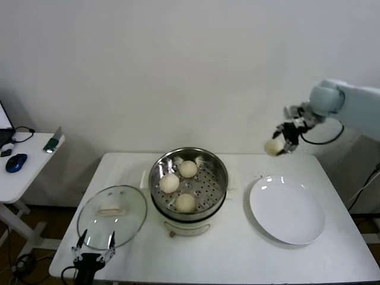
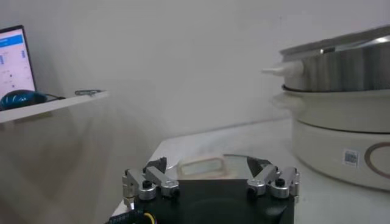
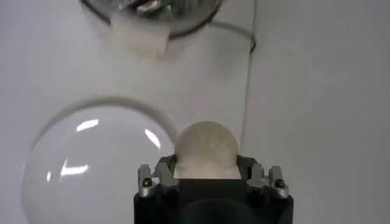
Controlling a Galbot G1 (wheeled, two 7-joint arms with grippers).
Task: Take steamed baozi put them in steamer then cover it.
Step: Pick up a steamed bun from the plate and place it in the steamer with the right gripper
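The steamer stands mid-table, a shiny steel pot on a white base; it also shows in the left wrist view. Three baozi lie on its perforated tray: one at the back, one at the left, one at the front. My right gripper is raised above the table, behind the white plate, shut on a fourth baozi; the right wrist view shows that baozi held between the jaws. My left gripper is open and empty at the table's front left edge, by the glass lid.
The glass lid with a pale handle lies flat left of the steamer. The empty white plate lies right of the steamer. A side table at far left holds a blue mouse and small items. A wall runs behind.
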